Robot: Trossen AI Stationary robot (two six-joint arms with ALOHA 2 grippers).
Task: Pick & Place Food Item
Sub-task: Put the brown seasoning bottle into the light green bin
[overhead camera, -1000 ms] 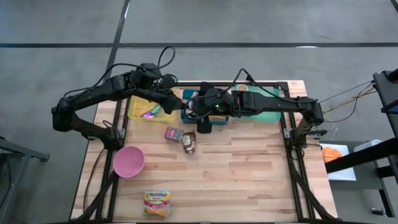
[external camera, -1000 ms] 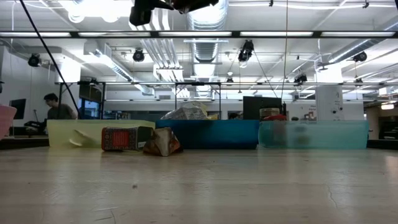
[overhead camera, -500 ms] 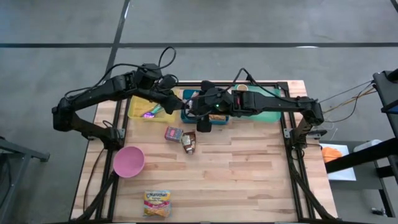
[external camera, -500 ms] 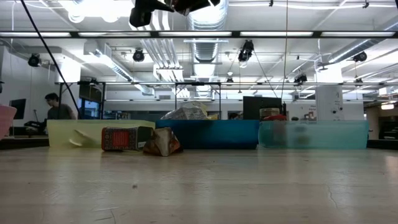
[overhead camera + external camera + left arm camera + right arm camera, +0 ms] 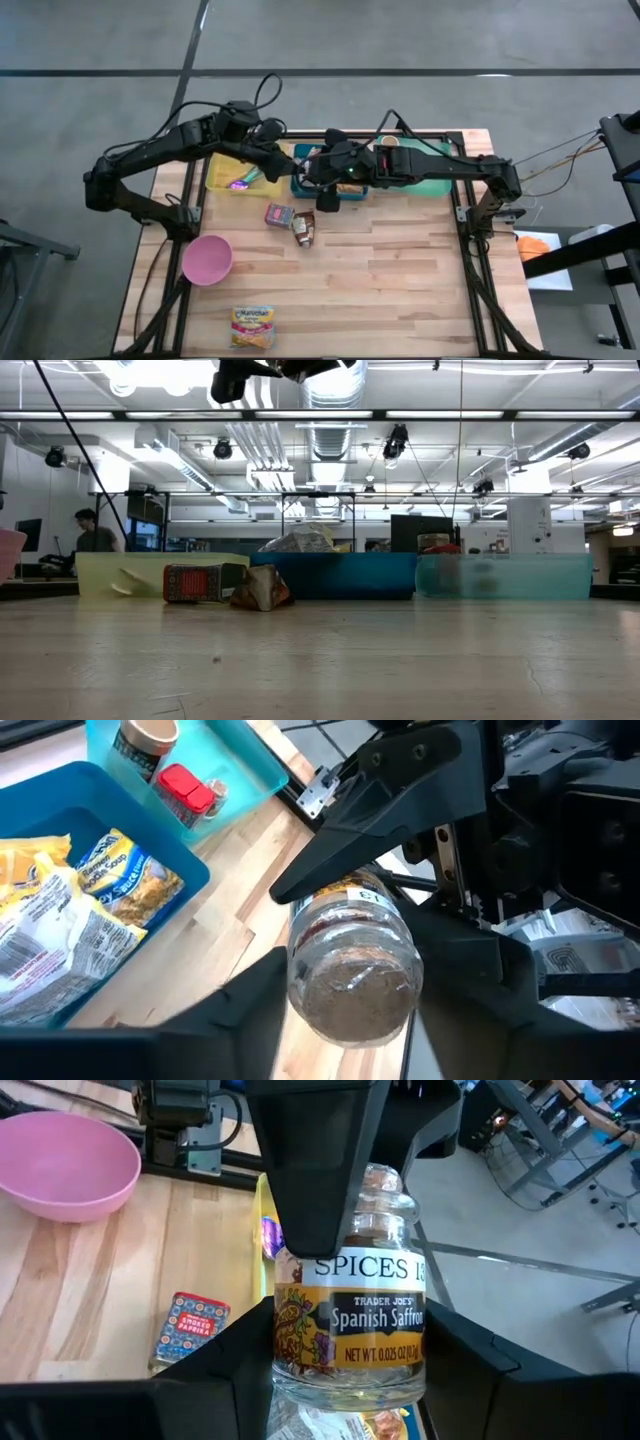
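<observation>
A small glass spice jar (image 5: 350,1310) with a yellow "Spanish Saffron" label and a cork top (image 5: 352,985) hangs in the air over the blue bin (image 5: 300,186). Both arms meet at it. My right gripper (image 5: 350,1342) is shut on its labelled body. My left gripper (image 5: 352,960) reaches in from the table's left and is opening along the jar from its cork end. In the high view the two grippers (image 5: 312,168) overlap and hide the jar. Of the arms, the low view shows only parts high above the table. My right gripper pinches the labelled body (image 5: 285,1330) between its two fingers, which lie across the jar and come from the table's right, slanting down. The jar is lifted clear above the blue bin. My left gripper has one finger (image 5: 320,1170) lying along the jar from the cork end, its other finger on the opposite side. It comes from the table's left, slanting down, with the cork end (image 5: 300,970) facing its wrist.
The blue bin holds snack bags (image 5: 70,910). A teal tray (image 5: 432,186) with cans stands to its right, a yellow bin (image 5: 226,180) to its left. A red box (image 5: 278,214), a brown pouch (image 5: 304,228), a pink bowl (image 5: 207,259) and a noodle packet (image 5: 252,327) lie on the wood.
</observation>
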